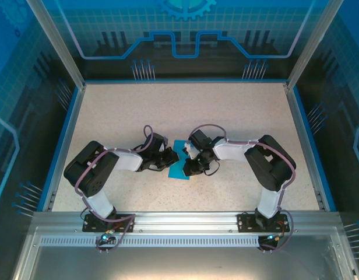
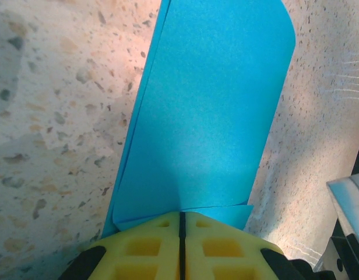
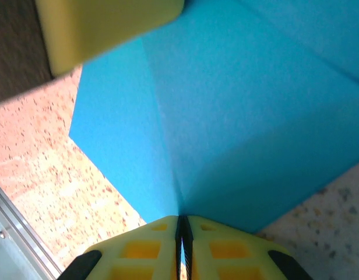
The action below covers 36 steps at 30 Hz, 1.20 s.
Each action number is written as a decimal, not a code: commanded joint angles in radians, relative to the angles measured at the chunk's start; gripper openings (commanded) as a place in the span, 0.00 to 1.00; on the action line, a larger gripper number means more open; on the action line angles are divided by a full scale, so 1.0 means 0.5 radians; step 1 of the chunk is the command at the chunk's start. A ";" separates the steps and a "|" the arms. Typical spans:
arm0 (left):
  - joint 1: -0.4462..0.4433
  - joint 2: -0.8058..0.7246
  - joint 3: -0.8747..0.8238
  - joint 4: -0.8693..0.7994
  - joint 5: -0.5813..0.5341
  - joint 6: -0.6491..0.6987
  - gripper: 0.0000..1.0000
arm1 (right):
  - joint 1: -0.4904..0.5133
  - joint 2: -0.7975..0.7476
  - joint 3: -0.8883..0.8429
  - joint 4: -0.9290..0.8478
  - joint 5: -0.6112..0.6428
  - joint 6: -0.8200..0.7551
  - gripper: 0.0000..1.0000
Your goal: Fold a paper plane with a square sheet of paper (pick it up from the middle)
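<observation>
desk (image 1: 226,111): speckled beige surface, blue enclosure panels (image 1: 28,87) on three sides, aluminium rail (image 1: 185,221) across the bottom of the top view carrying both arm bases. the two arms reach inward and meet just below frame centre, covering part of the work. square sheet of paper (image 1: 178,170): teal-blue, plain, lying between the two hands on the desk, partly hidden by them. left hand (image 1: 168,158): yellow fingers (image 2: 144,248) pressed together at the bottom of its wrist view, clenched on the paper's near edge. there the paper (image 2: 203,116) shows doubled layers, a thin lower layer edge exposed along its left side, and a rounded, curling far corner at upper right; long axis runs from bottom centre up to the top of the frame, leaning slightly right. right hand (image 1: 189,162): fingers closed at bottom centre of its wrist view, grasping the paper (image 3: 238,128); one crease climbs from the grip toward upper left. a left-hand finger (image 3: 104,29) overlaps the paper's upper left.
</observation>
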 commanded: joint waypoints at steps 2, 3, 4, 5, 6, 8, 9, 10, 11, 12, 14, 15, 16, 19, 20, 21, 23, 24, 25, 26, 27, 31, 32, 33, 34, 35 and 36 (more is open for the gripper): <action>0.010 0.081 -0.007 -0.162 -0.135 -0.005 0.11 | 0.018 -0.061 -0.110 -0.371 -0.010 -0.074 0.14; 0.010 0.082 -0.004 -0.164 -0.131 -0.005 0.11 | 0.017 -0.093 -0.106 -0.384 0.003 -0.078 0.14; 0.012 0.082 -0.004 -0.162 -0.127 -0.005 0.12 | 0.016 -0.130 -0.092 -0.385 0.014 -0.076 0.14; 0.012 0.083 -0.002 -0.158 -0.129 -0.005 0.12 | 0.018 -0.167 -0.074 -0.379 0.019 -0.065 0.14; 0.012 0.083 -0.004 -0.160 -0.126 -0.004 0.12 | 0.016 -0.202 -0.050 -0.363 0.012 -0.048 0.14; 0.012 0.081 -0.003 -0.160 -0.127 -0.005 0.12 | 0.027 -0.232 0.010 -0.316 0.001 -0.008 0.15; 0.012 0.082 -0.007 -0.159 -0.127 -0.006 0.11 | 0.036 -0.222 0.039 -0.294 0.002 0.011 0.15; 0.012 0.085 -0.007 -0.158 -0.126 -0.006 0.12 | 0.041 -0.203 0.064 -0.275 0.007 0.022 0.15; 0.011 0.086 -0.008 -0.155 -0.127 -0.008 0.11 | 0.046 -0.163 0.096 -0.254 0.011 0.033 0.15; 0.010 0.089 -0.010 -0.155 -0.127 -0.010 0.11 | 0.051 -0.120 0.127 -0.244 0.009 0.040 0.15; 0.010 0.087 -0.010 -0.151 -0.124 -0.011 0.11 | 0.053 -0.040 0.175 -0.216 0.031 0.056 0.14; 0.011 0.091 -0.010 -0.150 -0.124 -0.014 0.12 | 0.055 0.003 0.202 -0.212 0.033 0.061 0.14; 0.012 0.092 -0.010 -0.147 -0.124 -0.015 0.12 | 0.053 0.037 0.214 -0.202 0.035 0.065 0.14; 0.013 0.090 -0.010 -0.143 -0.124 -0.025 0.12 | 0.054 0.116 0.233 -0.202 0.035 0.067 0.14; 0.012 0.092 -0.012 -0.143 -0.121 -0.023 0.11 | 0.054 0.127 0.223 -0.203 0.036 0.064 0.14; 0.009 0.091 -0.010 -0.145 -0.123 -0.025 0.12 | 0.053 0.135 0.206 -0.210 0.033 0.059 0.14; 0.009 0.092 -0.010 -0.143 -0.121 -0.027 0.12 | 0.054 0.126 0.153 -0.218 0.025 0.050 0.14; 0.012 0.092 -0.010 -0.143 -0.124 -0.027 0.11 | 0.054 0.109 0.115 -0.225 0.021 0.043 0.14; 0.009 0.092 -0.010 -0.146 -0.125 -0.026 0.12 | 0.055 0.095 0.082 -0.230 0.013 0.035 0.14; 0.010 0.090 -0.009 -0.149 -0.127 -0.025 0.12 | 0.053 0.081 0.042 -0.237 -0.001 0.026 0.14; 0.010 0.092 -0.008 -0.152 -0.126 -0.023 0.12 | 0.052 0.057 0.007 -0.255 -0.011 0.015 0.14; 0.010 0.096 0.000 -0.155 -0.126 -0.021 0.12 | 0.052 -0.034 -0.108 -0.326 -0.017 -0.033 0.14; 0.009 0.095 0.002 -0.155 -0.124 -0.020 0.12 | 0.054 -0.069 -0.121 -0.348 -0.013 -0.046 0.14; 0.009 0.093 0.005 -0.156 -0.124 -0.020 0.12 | 0.051 -0.103 -0.123 -0.362 -0.012 -0.056 0.14; 0.010 0.092 0.003 -0.155 -0.120 -0.021 0.11 | 0.051 -0.133 -0.116 -0.369 -0.013 -0.062 0.14; 0.009 0.089 0.008 -0.156 -0.121 -0.023 0.12 | 0.048 -0.168 -0.098 -0.371 -0.006 -0.062 0.14; 0.011 0.084 0.014 -0.156 -0.112 -0.023 0.12 | 0.043 -0.202 -0.076 -0.364 0.009 -0.054 0.14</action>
